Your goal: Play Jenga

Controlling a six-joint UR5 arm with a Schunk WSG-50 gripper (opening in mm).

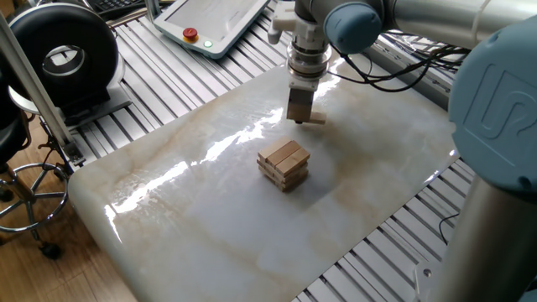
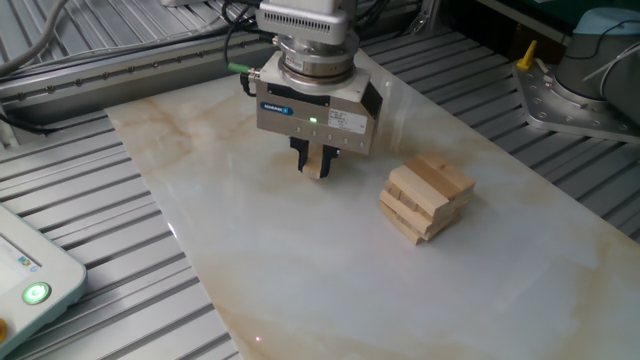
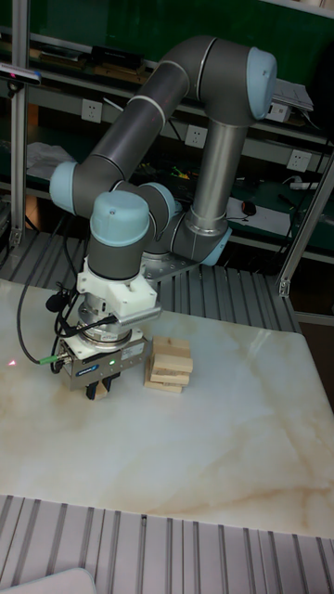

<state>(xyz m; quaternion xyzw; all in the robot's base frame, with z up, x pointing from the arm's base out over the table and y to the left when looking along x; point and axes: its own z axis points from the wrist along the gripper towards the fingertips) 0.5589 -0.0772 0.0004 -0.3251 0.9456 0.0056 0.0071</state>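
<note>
- Gripper (image 2: 318, 165) holds one loose block (image 2: 319, 166) tight between its fingers, near the block stack (image 2: 427, 198).
- Gripper label is too small to read.

Loose block (image 2: 320, 163): mostly covered by the hand (image 2: 315, 168), only its end pokes out.
Tower (image 3: 168, 365): left edge sits behind the hand in the tall view.
Pendant (image 1: 214, 21): cut off at the top edge.
Table (image 2: 300, 270): corners run out of frame.
</note>
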